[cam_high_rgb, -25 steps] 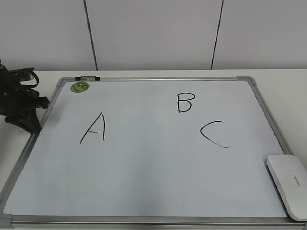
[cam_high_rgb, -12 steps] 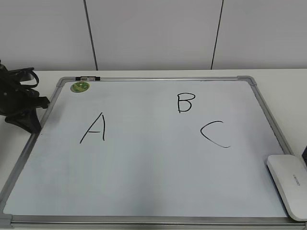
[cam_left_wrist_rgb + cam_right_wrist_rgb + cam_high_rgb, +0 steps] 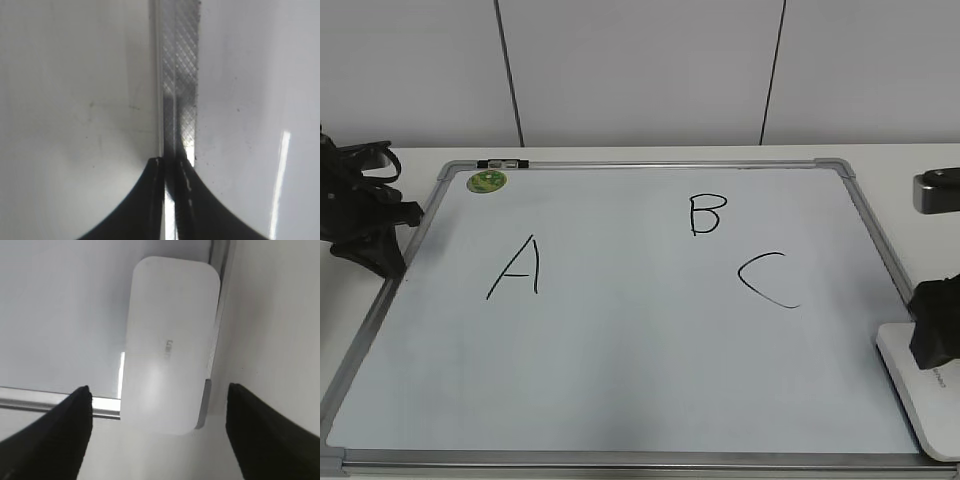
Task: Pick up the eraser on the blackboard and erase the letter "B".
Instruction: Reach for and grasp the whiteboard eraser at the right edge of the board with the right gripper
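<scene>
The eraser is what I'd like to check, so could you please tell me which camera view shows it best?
The right wrist view: the whole eraser is in frame, lying over the board's corner between the open jaws. The exterior view shows only part of it, cut off at the edge behind the right gripper. The left wrist view shows none of it.

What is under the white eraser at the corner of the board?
The eraser lies across the blackboard's corner, covering its grey frame there. The open right claw hangs above it. The eraser's underside is hidden.

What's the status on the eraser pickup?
Right gripper open, fingers either side of eraser, not gripping. Left gripper shut, parked at whiteboard left frame. Letter "B" intact. Nothing in the way.
</scene>
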You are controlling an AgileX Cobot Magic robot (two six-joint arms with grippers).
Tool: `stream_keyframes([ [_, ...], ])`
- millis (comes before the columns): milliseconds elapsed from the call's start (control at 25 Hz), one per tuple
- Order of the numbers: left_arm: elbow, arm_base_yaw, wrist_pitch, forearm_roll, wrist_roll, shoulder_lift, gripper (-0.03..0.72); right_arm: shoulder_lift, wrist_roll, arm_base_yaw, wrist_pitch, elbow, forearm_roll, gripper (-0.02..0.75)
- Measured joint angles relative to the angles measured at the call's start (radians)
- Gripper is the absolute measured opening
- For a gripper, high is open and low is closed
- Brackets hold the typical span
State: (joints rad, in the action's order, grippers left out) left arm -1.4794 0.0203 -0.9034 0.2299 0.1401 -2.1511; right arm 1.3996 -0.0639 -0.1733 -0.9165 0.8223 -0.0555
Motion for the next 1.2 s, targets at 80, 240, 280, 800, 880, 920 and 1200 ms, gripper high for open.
stream_keyframes([
  [80, 0.000, 0.000, 0.000, 0.000, 0.000, 0.000, 0.011, 0.027, -0.006, 0.000, 0.020, 0.000, -0.002, 0.641],
  [240, 0.000, 0.000, 0.000, 0.000, 0.000, 0.000, 0.011, 0.085, -0.012, 0.000, 0.052, 0.000, -0.006, 0.641],
  [280, 0.000, 0.000, 0.000, 0.000, 0.000, 0.000, 0.011, 0.099, -0.012, 0.000, 0.056, 0.000, -0.006, 0.641],
  [800, 0.000, 0.000, 0.000, 0.000, 0.000, 0.000, 0.011, 0.174, -0.082, 0.000, 0.097, 0.000, -0.061, 0.636],
  [880, 0.000, 0.000, 0.000, 0.000, 0.000, 0.000, 0.011, 0.174, -0.088, 0.000, 0.099, 0.000, -0.061, 0.636],
  [920, 0.000, 0.000, 0.000, 0.000, 0.000, 0.000, 0.011, 0.174, -0.090, 0.002, 0.099, 0.000, -0.061, 0.633],
  [1200, 0.000, 0.000, 0.000, 0.000, 0.000, 0.000, 0.011, 0.174, -0.058, 0.063, 0.102, 0.000, -0.024, 0.628],
])
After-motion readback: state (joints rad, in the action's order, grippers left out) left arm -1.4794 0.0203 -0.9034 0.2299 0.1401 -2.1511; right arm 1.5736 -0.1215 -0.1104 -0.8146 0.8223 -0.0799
